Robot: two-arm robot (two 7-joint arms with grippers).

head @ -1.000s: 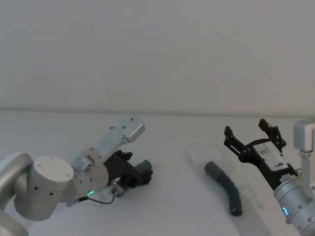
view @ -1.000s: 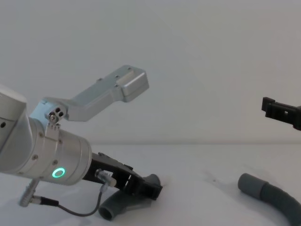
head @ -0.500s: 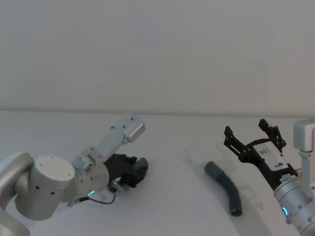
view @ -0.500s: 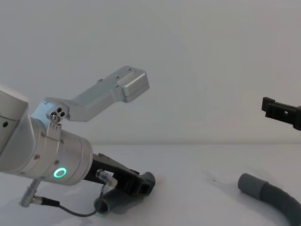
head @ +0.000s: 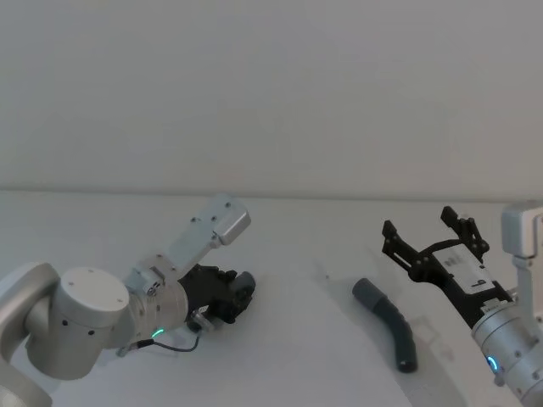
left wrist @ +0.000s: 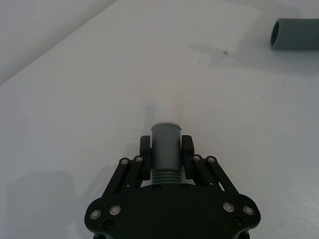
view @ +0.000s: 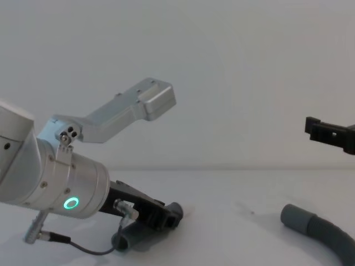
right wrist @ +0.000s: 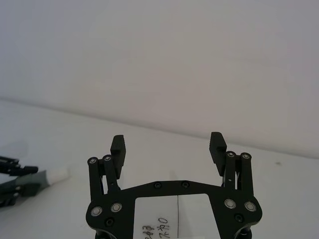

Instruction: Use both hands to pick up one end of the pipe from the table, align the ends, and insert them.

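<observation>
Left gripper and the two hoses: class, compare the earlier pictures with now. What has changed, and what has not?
The left gripper closed its jaws on the short hose's cuff. The right gripper, open, shifted slightly to the robot's left. The longer hose stayed lying on the table.

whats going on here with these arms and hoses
The left gripper is shut on the cuff of the short hose, low over the white table, the grey tip poking past its fingers. The right gripper hangs open in the air near the longer hose, which lies untouched on the table.
</observation>
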